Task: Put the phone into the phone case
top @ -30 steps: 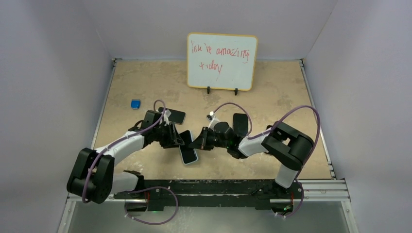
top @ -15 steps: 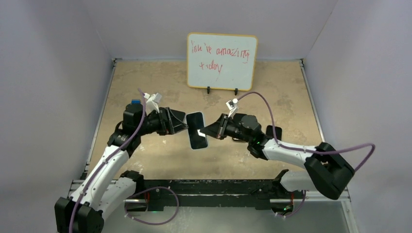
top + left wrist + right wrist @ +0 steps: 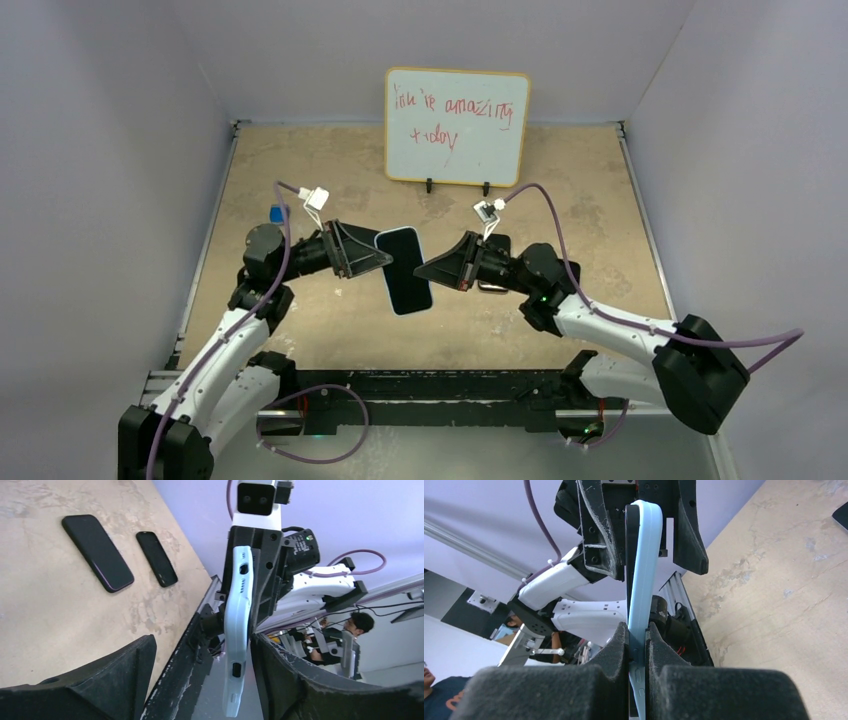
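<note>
The phone point(image 3: 404, 272) shows its black screen inside the light blue rim of the phone case point(image 3: 417, 300), and the pair hangs in the air above the table. My right gripper point(image 3: 422, 272) is shut on its right long edge. In the right wrist view the fingers point(image 3: 616, 645) pinch the blue phone case point(image 3: 646, 570), with the phone's dark edge point(image 3: 630, 555) beside it. My left gripper point(image 3: 386, 262) stands open around the opposite edge. In the left wrist view the phone case point(image 3: 237, 625) runs edge-on between the spread fingers point(image 3: 110, 672), close to the right one.
Three black phones point(image 3: 97, 552) point(image 3: 156, 558) lie flat on the tan table point(image 3: 300, 160). A whiteboard point(image 3: 457, 126) with red writing stands at the back. A small blue cube point(image 3: 277, 212) peeks out behind my left arm. Grey walls close in the sides.
Both arms have risen from the table, lifting the cased phone into the air. The left gripper has opened, and the right gripper alone keeps its hold.
</note>
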`<state>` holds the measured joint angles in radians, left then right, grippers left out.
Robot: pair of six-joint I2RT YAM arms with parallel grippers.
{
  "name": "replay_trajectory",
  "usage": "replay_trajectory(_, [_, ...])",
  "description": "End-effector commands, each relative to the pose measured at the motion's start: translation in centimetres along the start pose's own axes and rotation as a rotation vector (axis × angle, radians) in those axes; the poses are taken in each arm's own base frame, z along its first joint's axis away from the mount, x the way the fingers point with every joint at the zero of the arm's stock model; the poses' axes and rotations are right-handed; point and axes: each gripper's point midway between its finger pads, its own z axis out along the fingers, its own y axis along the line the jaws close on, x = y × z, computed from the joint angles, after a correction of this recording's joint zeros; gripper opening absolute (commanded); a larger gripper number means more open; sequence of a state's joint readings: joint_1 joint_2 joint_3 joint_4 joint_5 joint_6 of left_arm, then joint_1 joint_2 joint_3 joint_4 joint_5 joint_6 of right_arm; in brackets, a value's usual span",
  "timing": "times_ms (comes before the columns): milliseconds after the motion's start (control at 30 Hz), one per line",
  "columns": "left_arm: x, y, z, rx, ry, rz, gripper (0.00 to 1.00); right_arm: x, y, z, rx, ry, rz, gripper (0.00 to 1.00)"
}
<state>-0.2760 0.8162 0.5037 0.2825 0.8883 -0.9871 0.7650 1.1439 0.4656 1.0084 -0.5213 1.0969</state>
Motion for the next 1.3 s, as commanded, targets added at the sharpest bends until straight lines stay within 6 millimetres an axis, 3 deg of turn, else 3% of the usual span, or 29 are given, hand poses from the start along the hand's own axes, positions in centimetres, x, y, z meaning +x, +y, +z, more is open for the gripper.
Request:
replay_trajectory(0, [-0.7, -2.7, -0.1, 0.133, -0.014, 0.017, 0.69, -1.3, 3.5, 0.5, -0.138, -0.018, -0.054, 0.00])
replay_trajectory(167, [-0.1, -1.8, 0.1, 0.127, -0.001, -0.027, 0.47, -1.1, 2.1, 1.1, -0.091, -0.003, -0.053, 0.00])
replay_trajectory(267, [0.3, -1.3, 0.1, 0.133, 0.003, -0.055, 0.21, -0.9, 1.4, 1.5, -0.076, 0.020, -0.052, 0.02])
replay_trajectory(400, [0.5, -1.0, 0.2, 0.149, -0.003, -0.067, 0.00, -0.4, 0.7, 1.6, -0.053, 0.041, -0.035, 0.23])
replay_trajectory(567, [-0.1, -1.5, 0.2, 0.170, -0.037, -0.047, 0.00, 1.0, -0.6, 0.8, -0.014, 0.074, -0.006, 0.67])
replay_trajectory(767, [-1.6, -2.3, 0.4, 0.193, -0.091, 0.014, 0.00, 3.3, -3.1, -0.3, 0.068, 0.144, 0.023, 0.89])
replay_trajectory(900, [-2.1, -2.4, 0.5, 0.200, -0.108, 0.036, 0.00, 3.9, -3.4, -0.5, 0.077, 0.160, 0.036, 0.90])
replay_trajectory(1000, [-2.4, -2.4, 0.7, 0.202, -0.118, 0.038, 0.00, 4.1, -3.1, -0.3, 0.065, 0.179, 0.040, 0.86])
replay_trajectory(1167, [-2.6, -2.1, 0.8, 0.196, -0.129, 0.048, 0.00, 4.5, -3.0, -0.1, 0.046, 0.191, 0.051, 0.65])
replay_trajectory(1267, [-2.6, -1.7, 0.9, 0.178, -0.130, 0.048, 0.00, 4.6, -3.0, -0.1, 0.042, 0.194, 0.071, 0.57])
